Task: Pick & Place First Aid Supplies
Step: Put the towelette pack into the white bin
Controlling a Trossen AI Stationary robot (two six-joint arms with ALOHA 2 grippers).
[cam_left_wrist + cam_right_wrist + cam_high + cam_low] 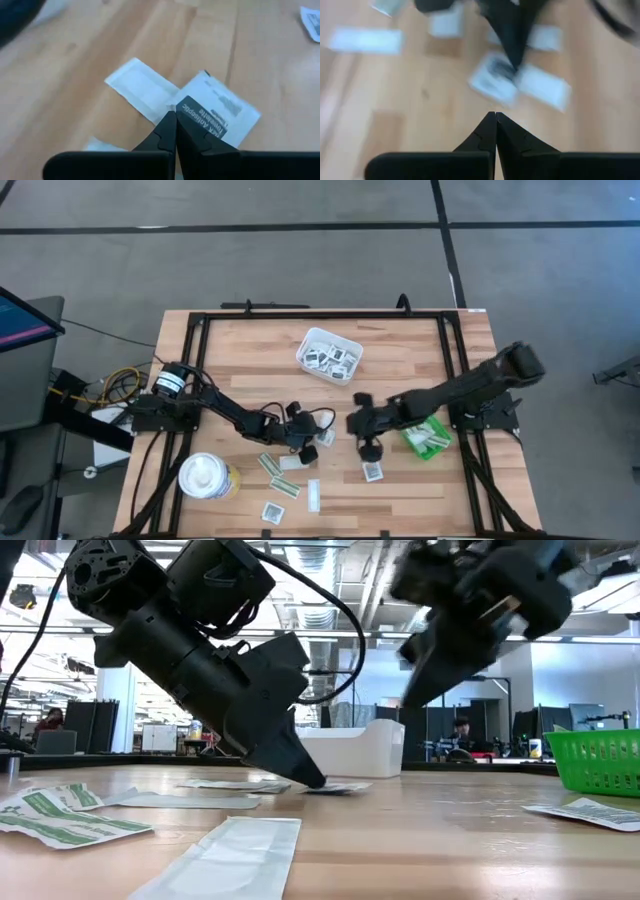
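— Pinching down near the middle of the tabletop [400, 340], the left gripper [176, 120] has its fingers pressed together on the edge of a square white packet [225, 107] with dark print (an antiseptic towelette, by the label). What worries you?

— That packet overlaps a plain white strip [140, 87] lying just at its twelve o'clock. If the fingertips have caught both edges, both may lift, and one could drop off partway to the white tray [328, 352], which sits at twelve o'clock from the gripper.

— Could the grip itself fail?

— I judge so. The fingers meet at the very rim of a thin, flat packet, so it could slide out as the arm rises, or only its corner may be held.

— And the right gripper [496, 116]?

— Pressed shut with nothing between the fingers, hovering above the tabletop just at three o'clock from the left one. The two are close, so a lift that swings toward three o'clock risks a knock between arms.

— Where are the other supplies?

— Several packets [282, 486] lie scattered toward six o'clock, one [373, 471] below the right gripper, some are in the tray already, and strips sit in the green bin [428, 438] at three o'clock. A low sweep could push the loose ones about.
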